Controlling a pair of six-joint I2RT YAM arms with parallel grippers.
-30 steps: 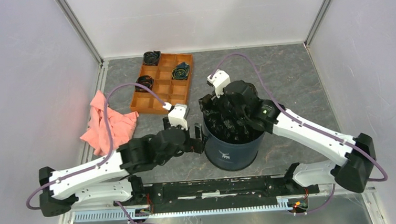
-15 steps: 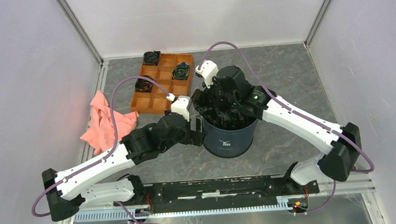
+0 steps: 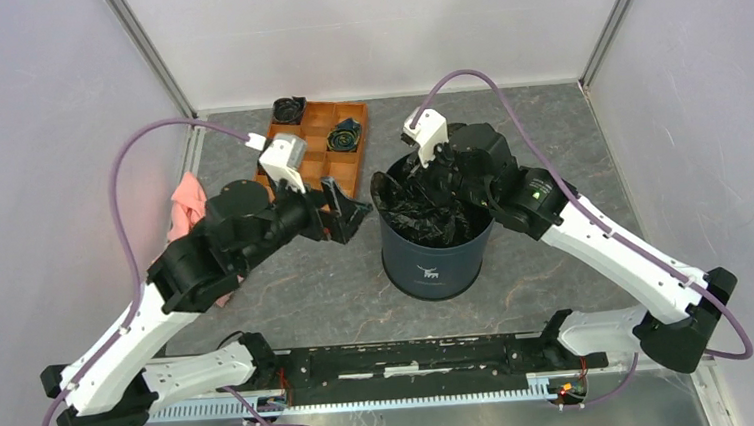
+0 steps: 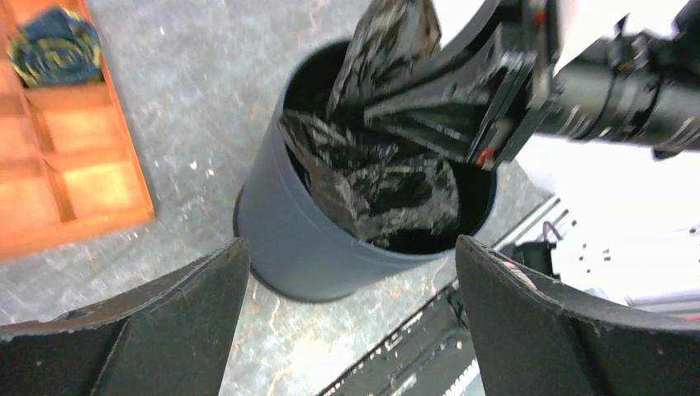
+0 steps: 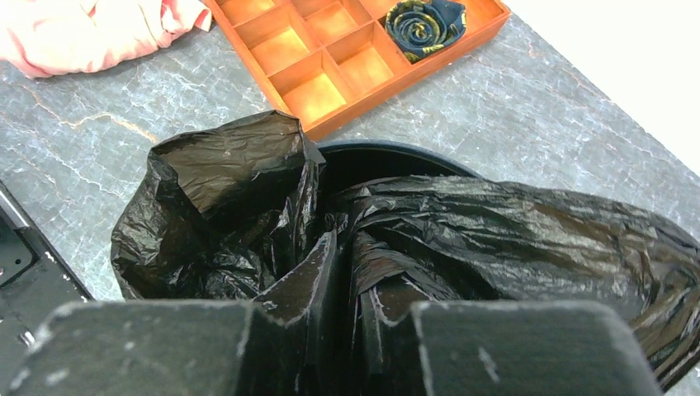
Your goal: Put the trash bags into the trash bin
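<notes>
- Trash bin (image 3: pixel 437 264): dark navy, round, upright on the table (image 3: pixel 569 149). It stands directly below the right jaws and ahead of the left jaws, not touching the latter.
- Trash bags (image 3: pixel 423 205): glossy, crumpled black film. Most of it is stuffed inside the bin, with folds rising above the rim around and between the right jaws.
- Right jaws: lowered into the bin mouth, only narrowly parted, with a fold of film between them. I cannot tell whether they grip it.
- Left jaws: spread fully wide and holding nothing, raised beside the bin.
- Orange tray (image 5: pixel 318 95): beyond the right jaws, past the bin. A dark spiral roll (image 5: pixel 425 23) sits in one compartment.
- Pink cloth (image 5: pixel 99 29): crumpled on the table, just beside the tray.
</notes>
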